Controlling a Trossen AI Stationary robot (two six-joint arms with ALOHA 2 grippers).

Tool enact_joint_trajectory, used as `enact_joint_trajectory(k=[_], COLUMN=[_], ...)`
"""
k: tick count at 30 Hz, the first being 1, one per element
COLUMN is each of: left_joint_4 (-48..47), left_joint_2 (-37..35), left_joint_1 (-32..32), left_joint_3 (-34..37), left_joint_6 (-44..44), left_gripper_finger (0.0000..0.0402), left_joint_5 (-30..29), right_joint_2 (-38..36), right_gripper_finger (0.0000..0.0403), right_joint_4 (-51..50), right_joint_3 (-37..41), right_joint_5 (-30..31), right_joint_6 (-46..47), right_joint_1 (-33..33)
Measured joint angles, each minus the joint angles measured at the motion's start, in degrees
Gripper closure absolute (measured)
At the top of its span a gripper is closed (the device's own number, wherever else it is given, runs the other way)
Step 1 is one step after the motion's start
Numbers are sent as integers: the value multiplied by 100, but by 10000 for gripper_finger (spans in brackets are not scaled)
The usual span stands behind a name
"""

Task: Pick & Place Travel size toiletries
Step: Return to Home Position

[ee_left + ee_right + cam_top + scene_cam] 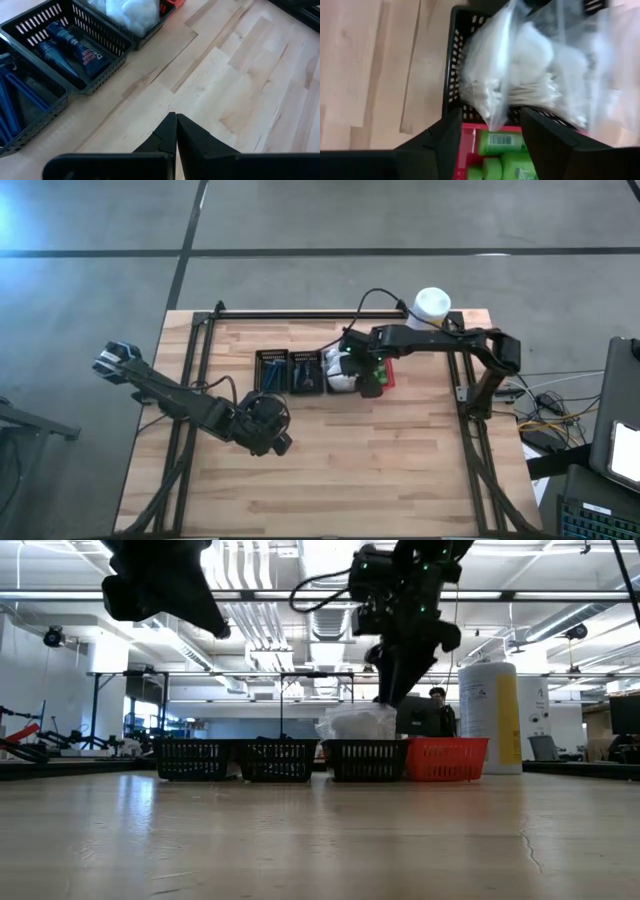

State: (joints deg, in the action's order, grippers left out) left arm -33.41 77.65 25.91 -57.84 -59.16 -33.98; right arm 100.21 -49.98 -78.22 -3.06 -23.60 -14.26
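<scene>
Four small baskets stand in a row: three black ones (288, 370) and a red one (388, 373). Clear bags of white puffy bundles (520, 65) are heaped in the black basket (451, 75) beside the red one. Green bottles (502, 150) lie in the red basket (465, 150). Dark blue tubes (75, 47) lie in the middle black basket. My right gripper (491, 119) is open, pointing down over the seam between those two baskets (390, 695). My left gripper (175, 120) is shut, raised over bare table near the baskets (280, 442). My right gripper has a lower corner of one clear bag (495, 112) lying between its open fingers, coming from above. I cannot tell whether either finger touches it. The bag rests in the black basket with the other bundles.
A tall white-and-yellow canister (432, 308) stands at the far right corner behind the red basket (448, 758). The leftmost black basket holds slim blue items (15, 100). Wooden table stretches bare toward the near edge (380, 480). A person shows far behind the table (437, 700).
</scene>
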Motion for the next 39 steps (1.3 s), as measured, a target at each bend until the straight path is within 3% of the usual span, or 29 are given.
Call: enact_joint_trajectory(k=[6,17,25,33,39], left_joint_4=[154,807,1197,2383,2925], left_joint_2=[0,-4,-62,-105,-142], left_joint_1=[0,-2,-307,-1217,-1807], left_joint_3=[0,0,0,0,0], left_joint_6=[0,136,358,2146,2909], left_gripper_finger=[390,390,390,390,390], left_joint_5=[2,0,-250,1143,1751], right_joint_2=[-688,-2727,-4180,-5330,-5990], right_gripper_finger=[186,166,143,119,99], right_joint_4=[-19,-256,-317,60,1809], right_joint_3=[0,40,56,882,2457], right_joint_5=[165,169,308,-521,-1109], right_joint_6=[433,1502,3338,3584,4275], right_joint_1=[-1,1,-24,276,495])
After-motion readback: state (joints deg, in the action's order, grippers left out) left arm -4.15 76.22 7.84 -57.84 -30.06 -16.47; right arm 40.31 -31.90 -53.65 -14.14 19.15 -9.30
